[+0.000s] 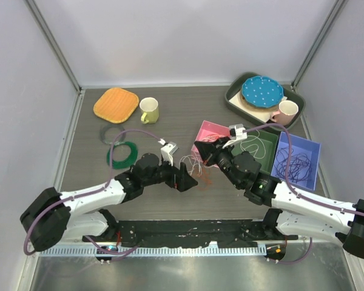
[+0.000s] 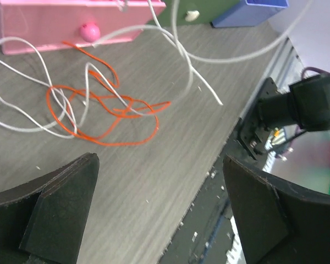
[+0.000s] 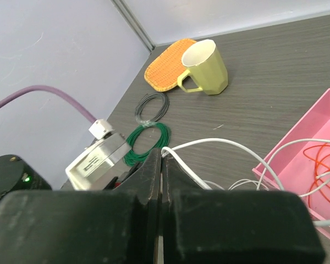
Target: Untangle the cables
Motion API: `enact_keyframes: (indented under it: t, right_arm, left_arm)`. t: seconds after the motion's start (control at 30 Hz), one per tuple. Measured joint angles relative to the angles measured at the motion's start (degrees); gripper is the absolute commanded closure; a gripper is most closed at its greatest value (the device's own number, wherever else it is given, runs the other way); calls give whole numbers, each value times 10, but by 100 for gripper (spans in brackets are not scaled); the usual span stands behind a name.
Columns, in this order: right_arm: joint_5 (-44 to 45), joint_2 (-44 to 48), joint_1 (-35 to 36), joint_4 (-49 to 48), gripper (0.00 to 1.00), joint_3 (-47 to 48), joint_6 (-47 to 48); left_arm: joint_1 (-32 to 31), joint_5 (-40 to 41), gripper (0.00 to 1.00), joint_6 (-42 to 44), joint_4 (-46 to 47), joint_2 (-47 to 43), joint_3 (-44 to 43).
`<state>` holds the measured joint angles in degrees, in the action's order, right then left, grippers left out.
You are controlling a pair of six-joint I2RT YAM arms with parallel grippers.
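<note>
- Orange and white thin floppy cables (image 2: 107,113) lie tangled on the grey table (image 2: 170,165), beside the pink plastic bin (image 2: 44,25).
- My left gripper (image 2: 162,203) hangs spread near them.
- My right gripper (image 3: 160,165) pinches one white cable (image 3: 209,144).

Surface (image 1: 170,124) layout:
- Mat (image 1: 115,104) back left, mug (image 1: 149,110) just right of it.
- Two wound rings in front of the mat: small ring (image 1: 102,134) behind, large ring (image 1: 111,159) nearer.
- Tray (image 1: 236,103) back right. Plate (image 1: 262,91) in it, cup (image 1: 287,110) at the plate's front right.
- Three bins side by side in front of the tray: left bin (image 1: 207,129), middle bin (image 1: 268,140), right bin (image 1: 303,142), cables in each.
- Loose cables (image 1: 193,165) lie centre, just in front of the left bin.
- Left claw (image 1: 189,180) is on their near side, right claw (image 1: 201,148) at the left bin's near-left corner.
</note>
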<state>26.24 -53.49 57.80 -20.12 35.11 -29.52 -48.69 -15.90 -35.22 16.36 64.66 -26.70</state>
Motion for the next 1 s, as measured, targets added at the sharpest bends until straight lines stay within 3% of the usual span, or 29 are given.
enact_keyframes:
  t: [0.2,0.3,0.4,0.43,0.53,0.7,0.9,1.0]
  right_arm:
    - [-9,10,0,12,99,0,-16]
    - [-9,12,0,13,99,0,-24]
    - [-9,13,0,13,99,0,-28]
    - [-9,13,0,13,99,0,-29]
    - [2,15,0,16,99,1,-29]
    - [78,15,1,30,99,4,-9]
    - [230,-10,0,49,99,21,72]
    - [264,-41,-8,53,99,37,114]
  left_arm:
    - [-10,27,3,17,75,88,-20]
    - [-27,38,8,30,90,131,-47]
    - [-43,50,34,42,107,166,-81]
    - [-46,53,58,44,113,176,-90]
    - [-51,63,91,46,126,193,-101]
    - [-54,75,96,52,134,172,-72]
    - [-54,114,97,35,122,63,-1]
    - [-54,139,97,11,138,-1,27]
